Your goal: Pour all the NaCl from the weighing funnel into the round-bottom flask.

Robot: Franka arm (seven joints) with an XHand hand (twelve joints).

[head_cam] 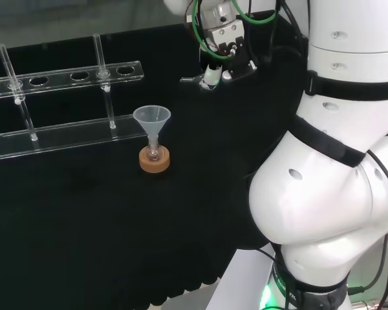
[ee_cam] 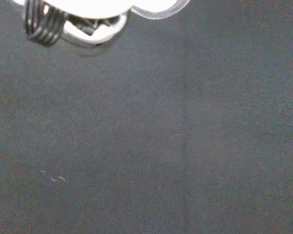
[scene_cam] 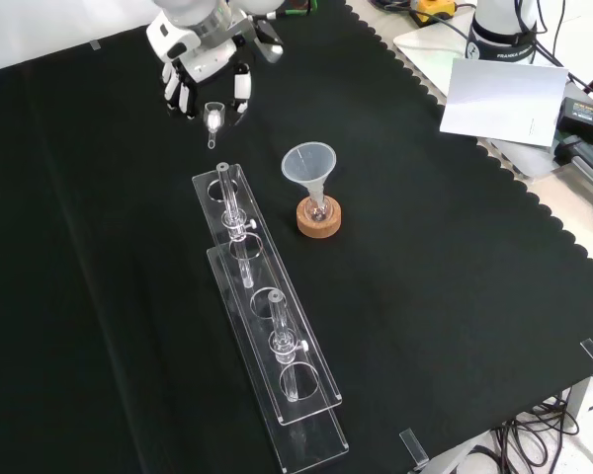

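Weighing funnel [scene_cam: 213, 117], small clear glass scoop with white salt, pinched in curled fingers of black and white hand [scene_cam: 204, 69], up over the desk's black cloth [scene_cam: 99, 296], upper left in front view. Long axis roughly level, stem toward the rack. Rightward: clear plastic funnel [scene_cam: 309, 166] in round-bottom flask [scene_cam: 318, 209] on cork ring [scene_cam: 319, 219]. Probably best: carry level, spout over the funnel mouth, tip slowly.

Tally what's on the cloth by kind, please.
Clear rack: 1
Round-bottom flask: 1
Clear funnel: 1
Cork ring stand: 1
Weighing funnel at the hand: 1
Total: 5
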